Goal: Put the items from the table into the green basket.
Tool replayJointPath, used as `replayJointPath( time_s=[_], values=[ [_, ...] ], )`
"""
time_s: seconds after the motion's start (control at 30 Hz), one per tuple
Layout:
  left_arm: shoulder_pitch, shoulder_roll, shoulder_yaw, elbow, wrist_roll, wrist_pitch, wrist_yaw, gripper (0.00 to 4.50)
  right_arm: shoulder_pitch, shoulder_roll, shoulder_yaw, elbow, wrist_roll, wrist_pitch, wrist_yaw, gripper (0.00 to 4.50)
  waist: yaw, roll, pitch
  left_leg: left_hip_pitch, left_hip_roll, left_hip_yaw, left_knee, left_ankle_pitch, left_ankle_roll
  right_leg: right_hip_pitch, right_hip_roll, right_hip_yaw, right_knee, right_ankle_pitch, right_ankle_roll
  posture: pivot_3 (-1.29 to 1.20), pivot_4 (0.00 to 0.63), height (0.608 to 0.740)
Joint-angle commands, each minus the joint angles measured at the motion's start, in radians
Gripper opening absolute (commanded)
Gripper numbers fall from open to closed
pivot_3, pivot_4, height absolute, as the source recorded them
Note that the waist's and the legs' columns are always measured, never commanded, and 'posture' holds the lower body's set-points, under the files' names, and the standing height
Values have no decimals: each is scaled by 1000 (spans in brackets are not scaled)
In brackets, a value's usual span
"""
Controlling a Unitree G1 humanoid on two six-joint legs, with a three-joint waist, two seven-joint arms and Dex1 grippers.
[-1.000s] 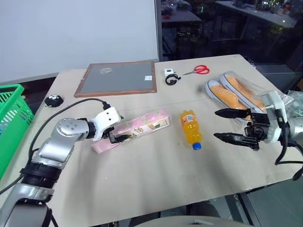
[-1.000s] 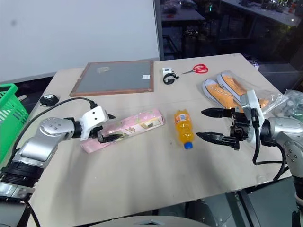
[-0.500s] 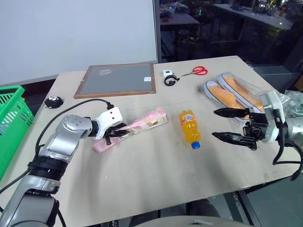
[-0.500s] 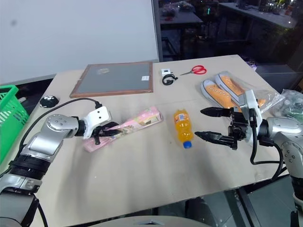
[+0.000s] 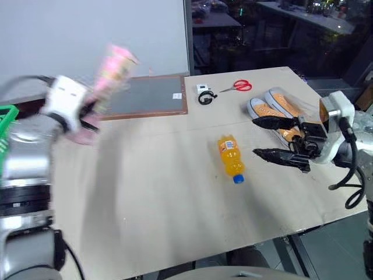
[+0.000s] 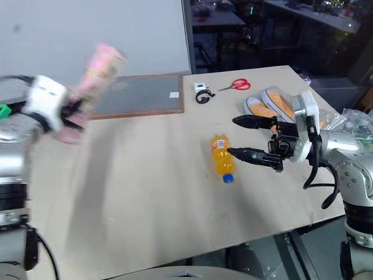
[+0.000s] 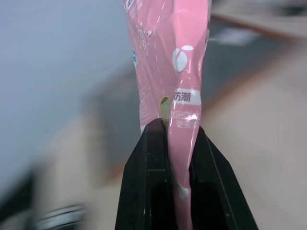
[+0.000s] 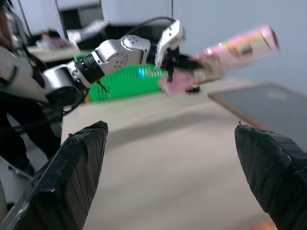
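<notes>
My left gripper (image 7: 180, 143) is shut on a long pink packet (image 7: 177, 62) and holds it in the air above the table's left side, where the packet (image 5: 111, 73) stands tilted upward. A sliver of the green basket (image 5: 6, 114) shows at the far left, and the basket (image 8: 129, 81) lies behind the raised left arm in the right wrist view. The orange drink bottle (image 5: 231, 157) lies on the table (image 5: 163, 204), blue cap toward the front. My right gripper (image 5: 256, 137) hangs open just right of the bottle, pointing at it and touching nothing.
A wood-framed grey board (image 5: 148, 96) lies at the back of the table. Beside it are a small white device with a black ring (image 5: 204, 93) and red scissors (image 5: 236, 86). Orange shoes in a clear bag (image 5: 280, 108) lie behind the right gripper.
My left gripper closed on the pink packet and swung it up and to the left, off the table. The right gripper rose a little and edged toward the bottle, still open.
</notes>
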Motion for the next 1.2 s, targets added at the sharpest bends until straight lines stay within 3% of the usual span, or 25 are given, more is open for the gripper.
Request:
replayJointPath(
  time_s=[0.03, 0.13, 0.23, 0.47, 0.6, 0.8, 0.87, 0.93, 1.0, 1.1, 1.2],
  values=[
    [53, 156, 139, 35, 80, -48, 38, 75, -74, 24, 19, 1, 20, -1, -10, 4500, 7, 0, 0, 0, 0, 0, -2, 0, 0, 0, -1, 0, -1, 0, 0, 186, 0, 740],
    [180, 265, 283, 143, 131, -44, 35, 75, -130, 61, 50, 50, -10, -24, 2, 4500, 18, 1, 0, 1, -1, 0, -7, 0, 0, 0, -2, -1, -4, -1, 0, 238, 0, 740],
    [273, 289, 383, 180, 163, -24, 46, 75, -163, 101, 82, 112, -70, -79, 12, 4500, 52, 0, -1, 2, -1, -1, -10, 0, 0, 0, -2, -3, -4, -1, 1, 280, 0, 740],
    [417, 302, 450, 267, 225, -56, 72, 75, -216, 159, 120, 169, -121, -125, 33, 4500, 108, -4, -2, 1, -1, -2, -10, 0, 0, 0, -2, -5, -4, -3, 4, 307, 0, 740],
    [429, 284, 442, 343, 221, -107, 131, 1442, -208, 161, 113, 169, -131, -139, 25, 4500, 122, -7, -4, 1, -1, -2, -10, 0, 0, 0, -2, -5, -4, -3, 4, 307, 0, 740],
    [301, 294, 309, 475, 198, -272, 225, 4412, -199, 173, 107, 160, -137, -156, 10, 4500, 131, -8, -5, 2, -1, -3, -10, 0, -1, 0, -2, -6, -3, -3, 4, 276, 0, 740],
    [248, 302, 268, 508, 195, -310, 253, 4465, -187, 169, 101, 154, -142, -161, 7, 4500, 129, -9, -6, 2, -1, -3, -10, 0, -1, 0, -1, -6, -3, -3, 3, 269, 0, 740],
    [157, 257, 250, 480, 123, -323, 220, 4465, -173, 159, 91, 147, -147, -164, 1, 4500, 128, -10, -7, 2, -1, -3, -10, 0, -1, 0, -1, -6, -3, -2, 2, 259, 0, 740],
    [73, 149, 236, 362, -7, -240, 136, 4465, -161, 150, 78, 140, -147, -163, -8, 4500, 133, -9, -8, 1, -1, -3, -9, 0, -1, 1, -2, -6, -3, -1, 0, 242, 0, 740],
    [69, -48, 200, -6, -263, 29, 32, 4465, -137, 121, 65, 138, -171, -177, -13, 4500, 137, -9, -13, 1, -4, -2, -8, 1, -1, 2, -5, -5, -3, 0, 0, 214, 0, 740],
    [98, -225, 156, -354, -514, 343, 58, 4465, -85, 74, 51, 127, -196, -187, -3, 4500, 129, -11, -14, -1, -4, -3, -5, 1, -1, 1, -6, -5, -2, 0, 0, 198, 0, 740]
  ],
)
